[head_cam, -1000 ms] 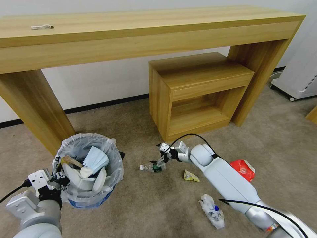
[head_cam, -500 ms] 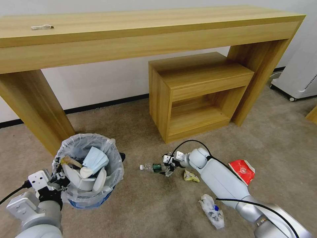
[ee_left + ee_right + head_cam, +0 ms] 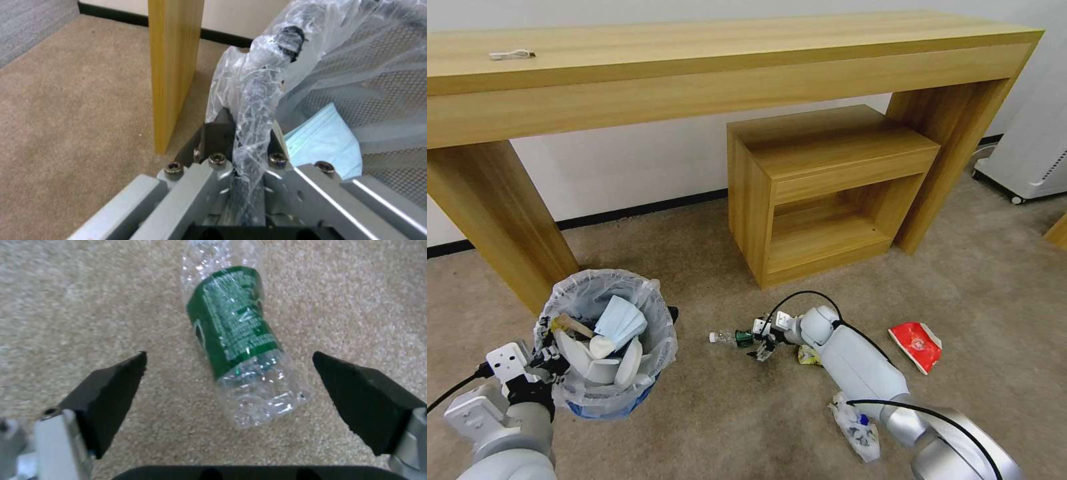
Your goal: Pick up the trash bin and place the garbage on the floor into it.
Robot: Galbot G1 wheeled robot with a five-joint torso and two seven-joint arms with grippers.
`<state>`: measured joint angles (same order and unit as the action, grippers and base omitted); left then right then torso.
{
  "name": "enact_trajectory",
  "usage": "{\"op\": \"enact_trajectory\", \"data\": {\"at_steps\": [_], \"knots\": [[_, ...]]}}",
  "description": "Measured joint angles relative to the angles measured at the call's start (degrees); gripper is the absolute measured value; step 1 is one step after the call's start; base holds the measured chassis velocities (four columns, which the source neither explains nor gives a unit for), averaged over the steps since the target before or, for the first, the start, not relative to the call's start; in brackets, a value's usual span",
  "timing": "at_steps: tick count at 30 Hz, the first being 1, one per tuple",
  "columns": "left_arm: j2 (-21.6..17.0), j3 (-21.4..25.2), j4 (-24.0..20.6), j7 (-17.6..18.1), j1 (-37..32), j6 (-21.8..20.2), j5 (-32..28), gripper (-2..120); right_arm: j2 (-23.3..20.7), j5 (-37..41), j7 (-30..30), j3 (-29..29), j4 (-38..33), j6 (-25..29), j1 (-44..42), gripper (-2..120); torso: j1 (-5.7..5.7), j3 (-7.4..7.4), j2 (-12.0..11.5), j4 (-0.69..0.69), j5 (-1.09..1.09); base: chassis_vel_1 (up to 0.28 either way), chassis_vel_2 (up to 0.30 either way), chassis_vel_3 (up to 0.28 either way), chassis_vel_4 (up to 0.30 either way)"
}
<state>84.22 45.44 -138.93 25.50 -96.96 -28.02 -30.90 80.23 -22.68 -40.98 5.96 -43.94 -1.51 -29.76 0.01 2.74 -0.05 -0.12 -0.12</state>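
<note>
While the left pincer (image 3: 544,363) sits lower left of the head view clamped on the trash bin (image 3: 606,343) rim, the right pincer (image 3: 758,341) is low at frame centre, just right of the bottle (image 3: 730,337). Bottle lies flat on the floor (image 3: 707,413), long axis roughly left-right, cap end pointing away from the right arm, which is the nearer one. Bin holds a pale-blue mask (image 3: 619,319), white slippers, a wooden stick; red wrapper (image 3: 917,343) well apart at right.

Left wrist view: pincer (image 3: 240,146) clenched on the crinkly translucent liner (image 3: 258,100) & rim; mesh wall behind.

Right wrist view: pincer (image 3: 229,363) released, black wedge fingers (image 3: 113,390) straddling the bottle (image 3: 240,350), not touching. Clear crumpled thin plastic w/ glossy green label; likely slippery & squashy. Short-pile beige carpet.
</note>
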Motion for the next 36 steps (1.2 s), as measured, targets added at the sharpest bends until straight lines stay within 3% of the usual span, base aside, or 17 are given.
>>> {"op": "enact_trajectory", "data": {"at_steps": [13,24,26,31,36], "knots": [[0.12,-0.24,0.12,-0.05,0.09,0.15,0.13,1,0.92,-1.05,7.27,-1.27,4.28,-0.73,0.04,46,0.0,0.0,0.0,0.0,0.01,0.0,0.0,0.0,0.0],[0.13,-0.49,0.2,-0.18,-0.07,0.27,0.5,1,1.1,-0.51,7.9,-1.28,3.19,-0.83,-0.54,11,0.0,0.0,0.0,0.0,0.01,0.0,0.0,0.0,0.0],[-0.07,-0.29,0.23,-0.19,-0.08,0.3,0.41,1,0.99,-0.12,7.87,-1.11,2.48,-0.91,-0.63,0,0.0,0.0,0.0,0.0,0.01,0.0,0.0,0.0,0.0],[-0.23,-0.24,0.23,-0.19,-0.1,0.3,0.34,1,0.08,1.22,6.22,-0.35,0.19,-1.01,-0.9,0,0.0,0.0,0.0,0.0,0.01,0.0,0.0,0.0,0.0],[-0.3,-0.24,0.14,-0.18,-0.1,0.19,0.33,1,-1.01,3.66,2.41,0.62,-2.76,0.59,-1.13,17,0.0,0.0,0.0,0.0,0.0,0.0,0.0,0.0,0.0]]}}
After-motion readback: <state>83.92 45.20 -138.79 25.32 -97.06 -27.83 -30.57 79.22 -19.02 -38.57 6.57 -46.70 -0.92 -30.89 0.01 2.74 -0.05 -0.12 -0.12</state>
